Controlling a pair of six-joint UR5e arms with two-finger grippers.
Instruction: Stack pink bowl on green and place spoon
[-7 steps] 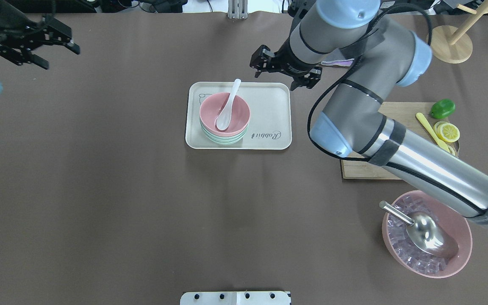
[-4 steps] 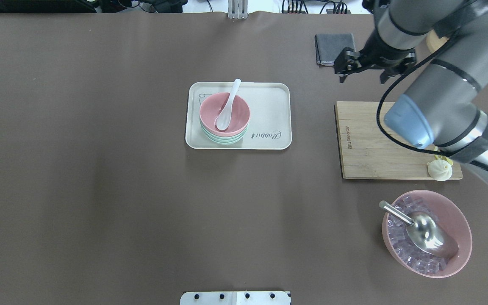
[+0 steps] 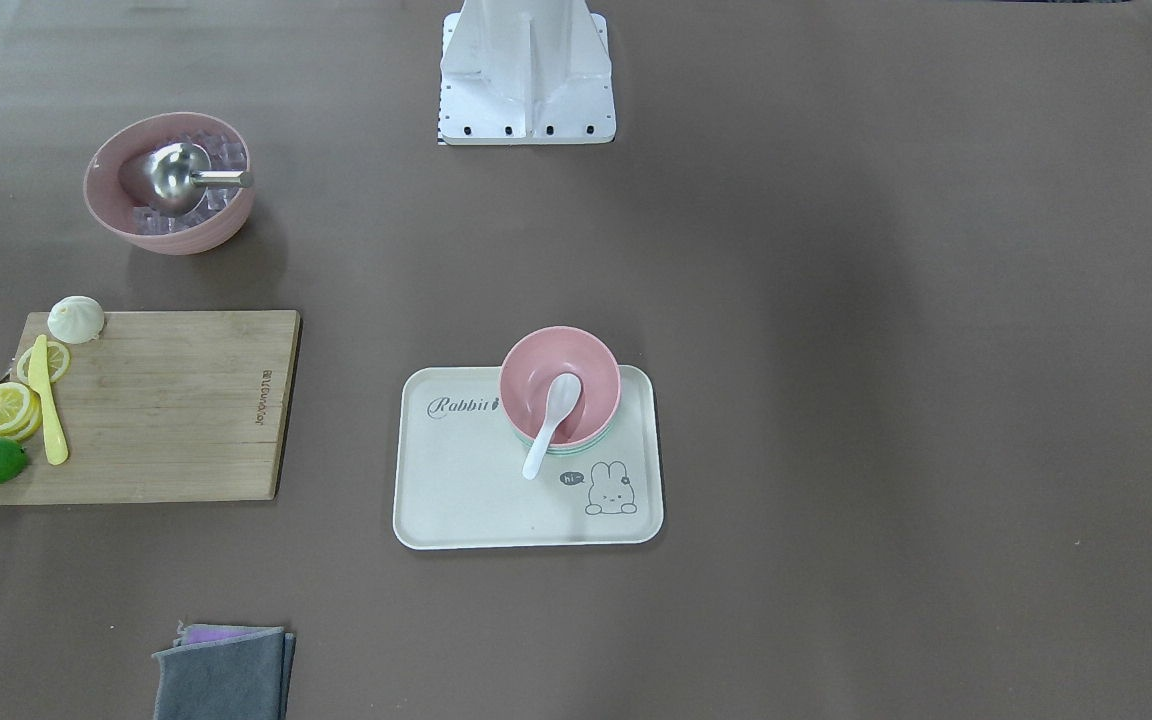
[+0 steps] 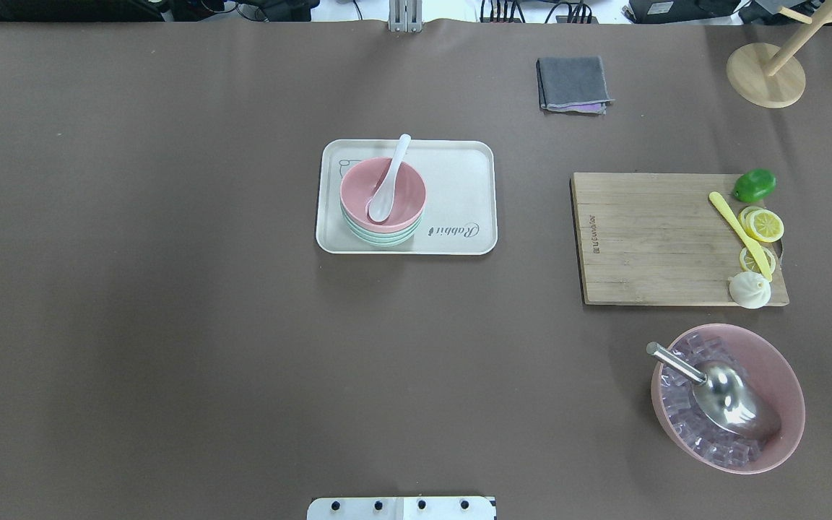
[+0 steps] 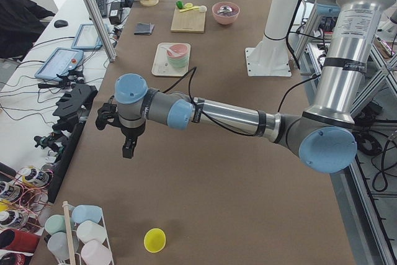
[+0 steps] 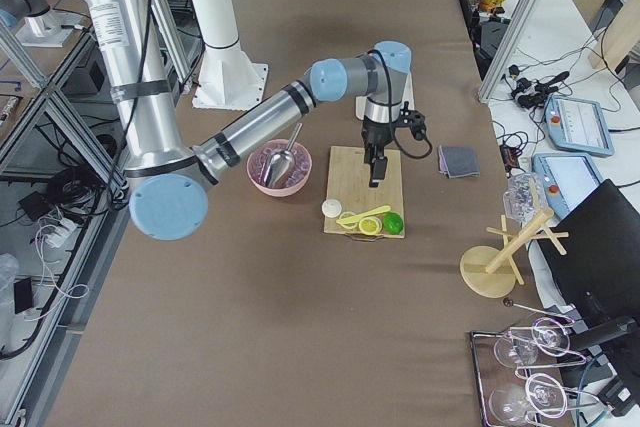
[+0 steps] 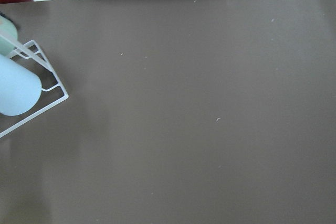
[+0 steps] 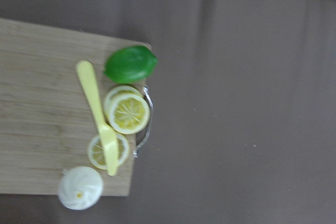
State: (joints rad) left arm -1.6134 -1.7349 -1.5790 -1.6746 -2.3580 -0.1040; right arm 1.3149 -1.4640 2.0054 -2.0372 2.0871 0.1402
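The pink bowl [image 4: 383, 189] sits nested on the green bowl [image 4: 387, 239] on the left half of a cream tray [image 4: 459, 180]. The white spoon [image 4: 389, 180] lies in the pink bowl, its handle over the far rim. The stack also shows in the front view: the pink bowl [image 3: 560, 378], the spoon [image 3: 550, 422]. My left gripper [image 5: 118, 136] hangs over bare table far off to the left; it is open. My right gripper [image 6: 376, 169] hangs above the cutting board; it is open.
A wooden cutting board [image 4: 647, 238] holds a lime [image 4: 754, 185], lemon slices, a yellow knife and a bun. A pink bowl of ice [image 4: 784, 375] holds a metal scoop. A grey cloth [image 4: 573, 83] and a wooden stand [image 4: 764, 76] are at the back right. A cup rack [image 7: 21, 82] stands near the left arm.
My right arm has swung from beside the tray to the right and out of the overhead view. My left gripper has left that view at the top left. The bowls and spoon have not moved.
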